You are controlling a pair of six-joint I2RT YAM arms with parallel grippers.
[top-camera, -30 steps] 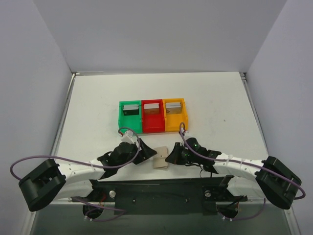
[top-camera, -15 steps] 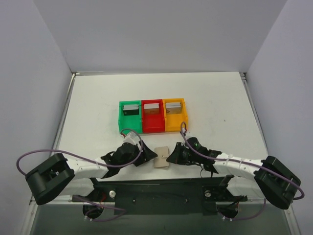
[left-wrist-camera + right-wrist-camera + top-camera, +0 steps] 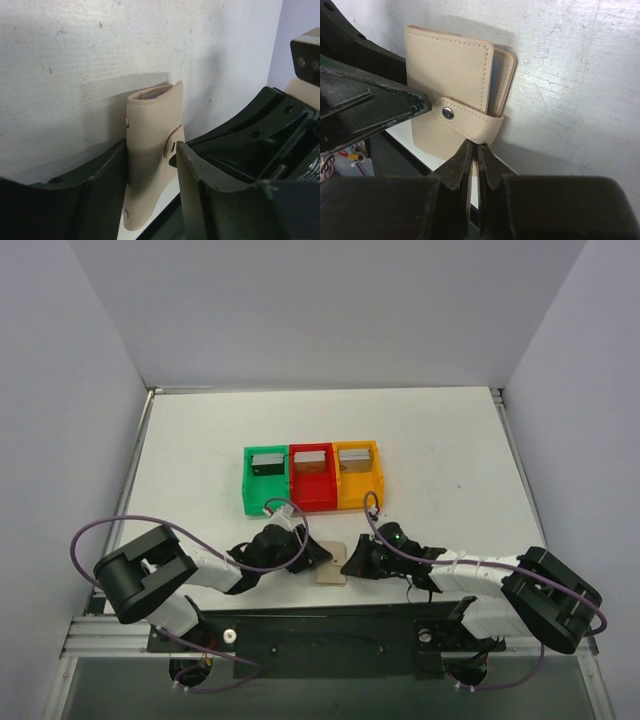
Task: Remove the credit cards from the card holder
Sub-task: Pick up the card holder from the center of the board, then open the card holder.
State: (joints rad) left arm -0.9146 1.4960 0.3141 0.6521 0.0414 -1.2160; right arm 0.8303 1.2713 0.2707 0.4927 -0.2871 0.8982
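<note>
The tan card holder [image 3: 330, 570] sits near the table's front edge between my two grippers, closed, with its snap tab [image 3: 467, 121] fastened. My left gripper [image 3: 312, 556] is closing on its left side. In the left wrist view the holder [image 3: 150, 115] fills the gap between the fingers [image 3: 102, 185]. My right gripper [image 3: 353, 562] is shut, and its tips [image 3: 475, 146] touch the lower edge of the tab loop. A light blue inner panel shows at the holder's open edge [image 3: 493, 82]. No card shows outside the holder.
Green [image 3: 251, 490], red [image 3: 313, 502] and orange [image 3: 375, 480] bins stand in a row behind the holder, each with a grey card-like piece inside. The black mounting rail [image 3: 330, 625] runs just in front of the holder. White walls enclose the table.
The left arm's elbow has swung inward and forward while its gripper stayed at the holder. The right arm has drawn in slightly. The holder has shifted only a little.
</note>
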